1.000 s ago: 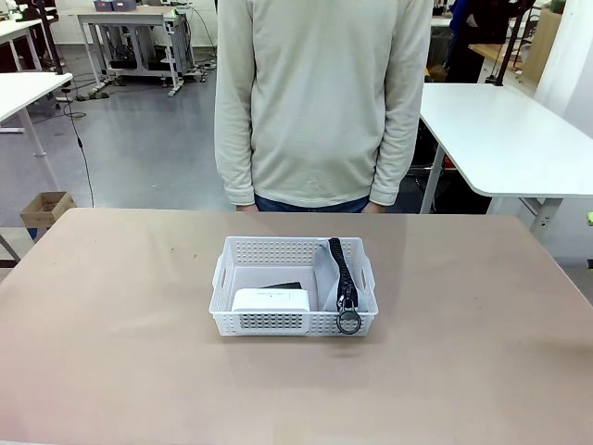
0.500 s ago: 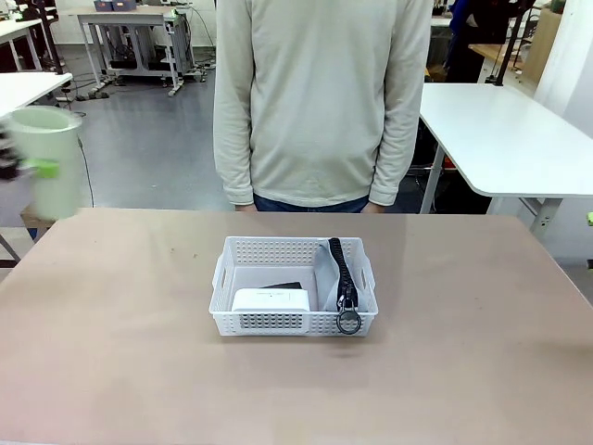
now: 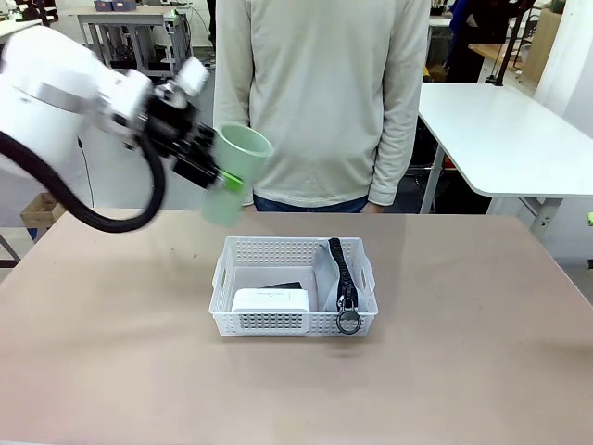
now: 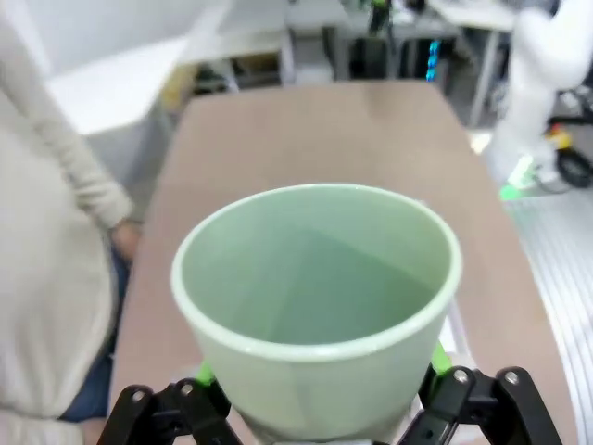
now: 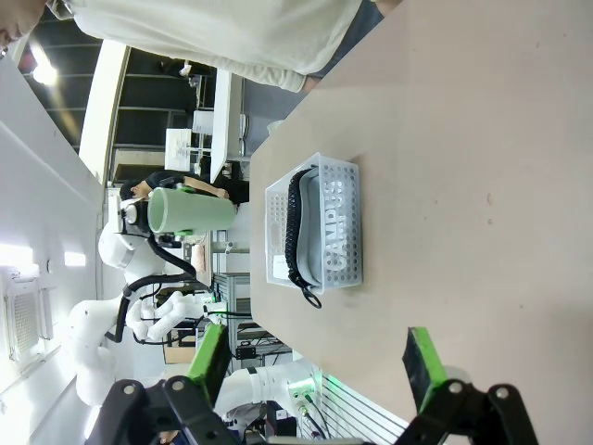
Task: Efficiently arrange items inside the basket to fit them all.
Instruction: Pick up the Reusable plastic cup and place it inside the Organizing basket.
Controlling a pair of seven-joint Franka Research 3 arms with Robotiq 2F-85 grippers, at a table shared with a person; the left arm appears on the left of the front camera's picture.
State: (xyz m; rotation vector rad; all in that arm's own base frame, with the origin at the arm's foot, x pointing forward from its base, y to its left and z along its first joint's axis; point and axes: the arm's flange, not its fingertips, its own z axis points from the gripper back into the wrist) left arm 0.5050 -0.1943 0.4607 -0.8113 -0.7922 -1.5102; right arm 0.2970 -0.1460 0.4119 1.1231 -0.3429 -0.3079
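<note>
While the left gripper [image 3: 215,172] comes in from the left w/ its pads clamped on the pale green cup [image 3: 233,174] — cup tilted, mouth toward the person [image 3: 321,102] — it hangs above the table [image 3: 111,352], up-left of the basket [image 3: 294,286]. Inside the basket: white box [image 3: 270,299] at the near left, black stapler [image 3: 281,286] just behind it, grey pouch [image 3: 335,276] on the right, its ring [image 3: 348,322] over the near rim. Right gripper [image 5: 315,371] — fingers spread, nothing between.
</note>
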